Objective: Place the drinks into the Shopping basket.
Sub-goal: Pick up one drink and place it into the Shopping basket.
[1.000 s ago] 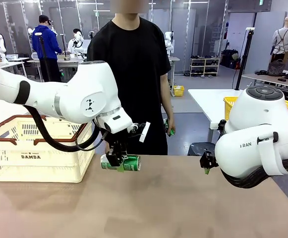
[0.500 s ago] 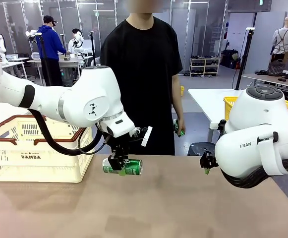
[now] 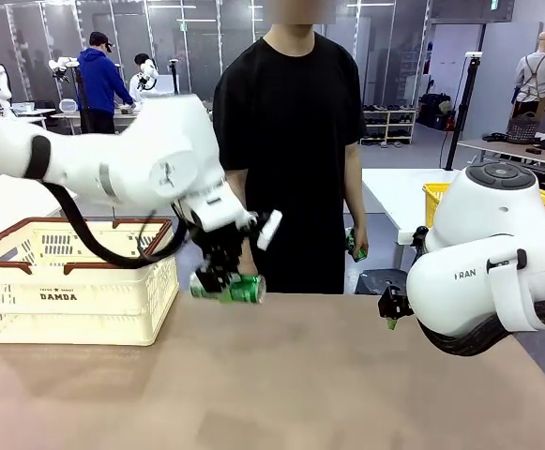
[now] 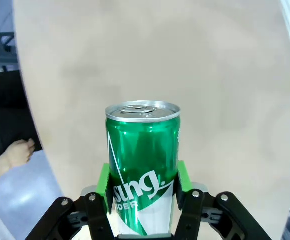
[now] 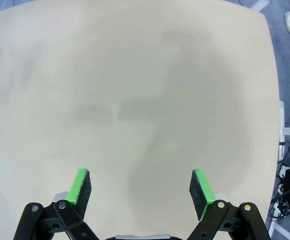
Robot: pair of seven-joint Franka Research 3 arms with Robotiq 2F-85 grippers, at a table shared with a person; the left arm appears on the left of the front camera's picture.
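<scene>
While the left gripper hangs over the far edge of the table, left of its middle, its green pads clamp the green can. The can lies on its side in the air, clear of the tabletop and just to the right of the Shopping basket. That cream basket with its brown-red rim sits at the table's far left corner. From the left wrist, the left gripper presses a pad against each flank of the green can, whose white lettering and silver top are plain to read. The right gripper hovers near the far edge, right of the middle; from its own wrist, the right gripper stands wide with nothing between the pads, bare table beneath. Beyond the far edge a person stands, one hand holding another small can at the side.
</scene>
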